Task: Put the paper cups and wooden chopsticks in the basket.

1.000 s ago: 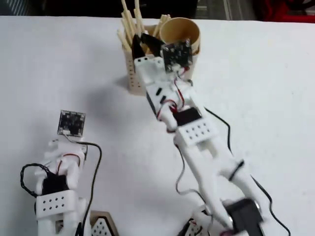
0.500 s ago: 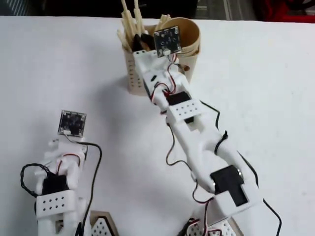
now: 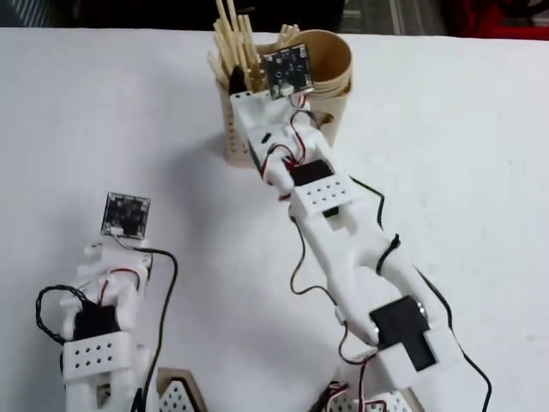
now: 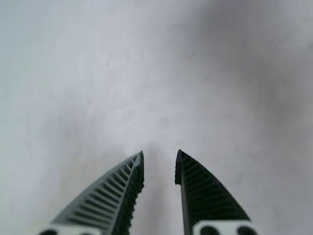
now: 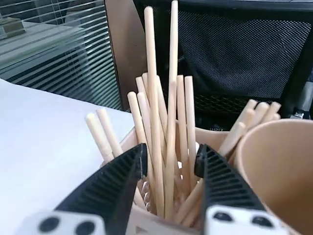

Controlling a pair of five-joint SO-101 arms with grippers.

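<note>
While my right gripper [image 5: 169,160] is hanging over the basket [image 3: 230,137], jaws apart around the upright chopsticks [image 5: 157,117], it's squeezing nothing. Sticks are standing in the basket, paper cup [image 5: 276,161] just beside them. Best bet: I'm about to close the jaws on the chopsticks. Left gripper [image 4: 159,164] is sitting slightly open over the table [image 4: 146,73].

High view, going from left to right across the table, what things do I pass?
left arm → wooden chopsticks → paper cup
</note>
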